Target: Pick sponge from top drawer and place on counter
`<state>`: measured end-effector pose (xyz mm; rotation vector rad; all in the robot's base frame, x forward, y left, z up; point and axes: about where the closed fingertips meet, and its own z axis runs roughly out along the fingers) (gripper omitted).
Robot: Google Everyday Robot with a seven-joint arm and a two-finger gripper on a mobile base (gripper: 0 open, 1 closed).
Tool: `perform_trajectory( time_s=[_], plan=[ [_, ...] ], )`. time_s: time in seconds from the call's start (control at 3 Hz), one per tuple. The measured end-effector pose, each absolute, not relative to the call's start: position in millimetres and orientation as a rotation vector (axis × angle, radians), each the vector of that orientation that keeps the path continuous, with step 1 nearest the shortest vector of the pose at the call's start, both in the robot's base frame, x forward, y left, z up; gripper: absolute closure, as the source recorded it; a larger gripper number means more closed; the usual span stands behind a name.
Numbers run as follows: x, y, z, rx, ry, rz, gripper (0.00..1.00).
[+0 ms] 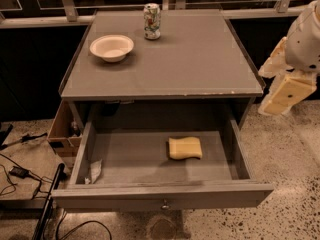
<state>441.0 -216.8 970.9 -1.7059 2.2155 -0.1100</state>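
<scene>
Pincer (pixel 284 88) is seen at the right edge of the frame, level with the bench front, hanging over the floor and right beside the cabinet. Nothing is held in it. Whether it is spread or pressed together cannot be told from this view. The white arm body is cut off by the frame edge just above it.

Sponge (pixel 185 148) is found lying flat on the floor of the top drawer (pixel 130 156), right of centre, closer to the back than to the front panel, clear of all walls. It is untouched.

The top drawer is pulled fully out toward the bottom of the frame; a small round knob (pixel 164 204) is seen at the middle of the front panel. A crumpled pale scrap (pixel 95 170) is lodged in the drawer's lower-left corner, against the left wall.

Bench (pixel 195 59) fills the upper centre. A chipped pale strip is visible along its front edge. A white bowl (pixel 111 47) is set upright at its upper left; a printed can (pixel 152 21) stands upright near the back edge, just right of the bowl and apart from it.

A cardboard box (pixel 61 130) is tucked beside the cabinet's left side. Cables (pixel 20 173) are strewn on the speckled floor (pixel 290 179) at lower left.
</scene>
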Motion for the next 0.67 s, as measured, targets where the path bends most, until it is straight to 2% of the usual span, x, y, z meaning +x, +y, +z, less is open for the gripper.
perform_trajectory(
  time_s=[0.67],
  plan=[
    [461,-223,893,-1.551,2.181,-0.017,0.89]
  ],
)
